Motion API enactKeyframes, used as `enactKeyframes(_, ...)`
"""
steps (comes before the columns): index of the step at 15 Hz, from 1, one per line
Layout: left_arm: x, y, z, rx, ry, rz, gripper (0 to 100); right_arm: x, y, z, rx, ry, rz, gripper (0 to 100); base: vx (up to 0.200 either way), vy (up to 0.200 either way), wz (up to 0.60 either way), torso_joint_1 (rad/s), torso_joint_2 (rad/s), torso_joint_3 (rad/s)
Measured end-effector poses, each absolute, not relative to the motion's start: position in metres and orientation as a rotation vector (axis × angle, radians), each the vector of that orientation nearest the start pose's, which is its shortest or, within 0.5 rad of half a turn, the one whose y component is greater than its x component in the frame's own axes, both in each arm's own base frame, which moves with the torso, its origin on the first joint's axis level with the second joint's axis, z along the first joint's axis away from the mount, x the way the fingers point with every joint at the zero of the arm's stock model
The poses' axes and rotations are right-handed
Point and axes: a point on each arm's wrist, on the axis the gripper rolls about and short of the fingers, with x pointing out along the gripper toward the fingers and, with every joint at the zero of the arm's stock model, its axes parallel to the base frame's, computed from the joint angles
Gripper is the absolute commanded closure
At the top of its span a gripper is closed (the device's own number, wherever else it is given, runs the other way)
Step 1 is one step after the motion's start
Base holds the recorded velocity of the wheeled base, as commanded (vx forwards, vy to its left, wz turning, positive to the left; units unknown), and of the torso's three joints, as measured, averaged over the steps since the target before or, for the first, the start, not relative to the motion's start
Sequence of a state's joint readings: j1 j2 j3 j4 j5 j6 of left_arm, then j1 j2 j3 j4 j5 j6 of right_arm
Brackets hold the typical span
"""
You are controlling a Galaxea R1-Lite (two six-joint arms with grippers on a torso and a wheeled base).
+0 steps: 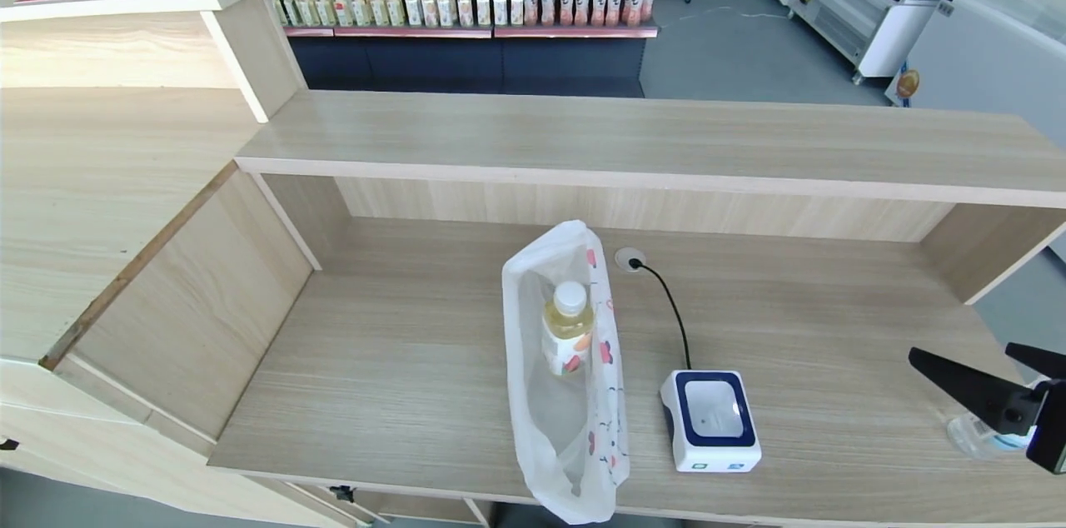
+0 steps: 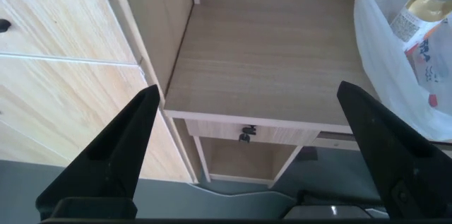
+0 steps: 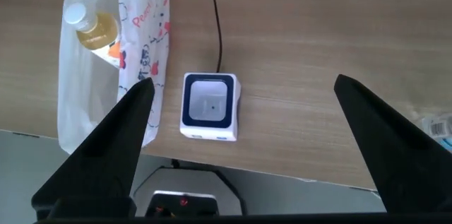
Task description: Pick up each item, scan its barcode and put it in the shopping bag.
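left gripper (image 2: 247, 87): mine, empty, fingers spread wide. It hangs off the front left corner of the counter (image 1: 375, 361), above the cabinet front and touching nothing.

shopping bag (image 1: 566, 428): white plastic with small printed figures, near mid-counter. Its mouth gapes toward the front edge and its lower end droops slightly over that edge.

bottle (image 1: 568, 328): white cap, pale yellow drink, inside the bag toward its far end. I count this item as bagged. I can't confirm from here that it was scanned.

scanner (image 1: 710, 420): small white box with a dark-framed window facing up, just beside the bag on its right and not touching it. Its cable (image 1: 670, 303) runs back to a hole in the counter.

right gripper (image 3: 244, 80): mine, empty, fingers spread wide. It is at the right end of the counter, well apart from the scanner.

clear item (image 1: 970, 432): something transparent with a blue and white label. It lies on the counter near the front edge, just under my right gripper and partly hidden by it. I can't tell what it is.

progress: one item is in the bag and at least one is out. My judgement is that the task is partway done.

remaining: close on the clear item, lift it, show its barcode to the scanner window, then drop it into the bag mouth.
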State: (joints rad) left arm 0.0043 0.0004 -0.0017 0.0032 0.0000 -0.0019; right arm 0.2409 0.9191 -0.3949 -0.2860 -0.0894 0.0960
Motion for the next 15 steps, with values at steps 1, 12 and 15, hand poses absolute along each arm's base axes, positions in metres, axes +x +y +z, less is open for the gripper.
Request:
enactKeyframes(1, -0.023, 0.000, 0.076, -0.002, 0.002, 0.004, 0, 0.103, 0.023, 0.188, 0.050, 0.278, 0.137, 0, 0.000, -0.200, 0.00, -0.002, 0.01, 0.002)
enactKeyframes(12, -0.023, 0.000, 0.076, -0.001, 0.002, 0.004, 0, 0.097, 0.021, 0.173, -0.001, 0.426, 0.131, 0, 0.000, -0.200, 0.00, 0.001, 0.00, 0.004)
enactKeyframes(15, -0.023, 0.000, 0.076, -0.003, 0.001, 0.004, 0, 0.088, 0.019, 0.164, -0.023, 0.513, 0.129, 0, 0.000, -0.067, 0.00, -0.001, 0.00, 0.002)
